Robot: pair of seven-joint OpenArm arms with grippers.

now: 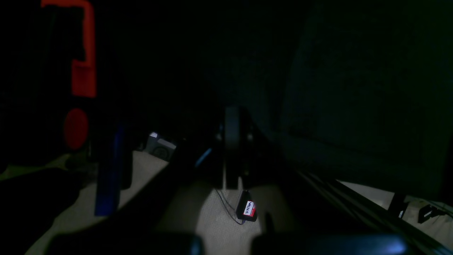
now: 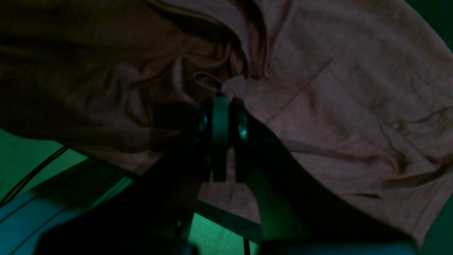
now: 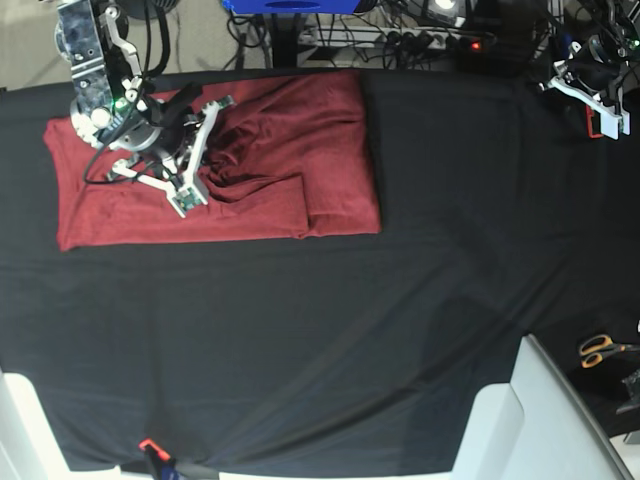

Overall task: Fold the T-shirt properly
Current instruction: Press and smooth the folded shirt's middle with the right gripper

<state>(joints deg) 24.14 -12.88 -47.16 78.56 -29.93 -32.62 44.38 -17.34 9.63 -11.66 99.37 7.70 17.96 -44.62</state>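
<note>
Maroon T-shirt point(image 3: 250, 170) spread on the far left of the black tabletop point(image 3: 330, 340), a bunched fold pinched in the closed right claw point(image 2: 223, 97), left claw point(image 1: 231, 117) closed, empty, held well apart at the far right edge

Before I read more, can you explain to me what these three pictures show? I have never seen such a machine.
It is a robot with two arms at a table under a black cloth. One picture looks down from above. The other two come from small cameras on the wrists, so they are dark and very close.

On the cloth lies a dark red T-shirt, partly folded. The right arm, which stands on the left of the overhead picture, has its tool shut on a pinch of the shirt; its wrist picture shows the fabric bunched at the tip. The left tool is shut and holds nothing; that arm is parked at the far corner, away from the shirt. A pair of scissors with orange handles lies at the edge.
</note>
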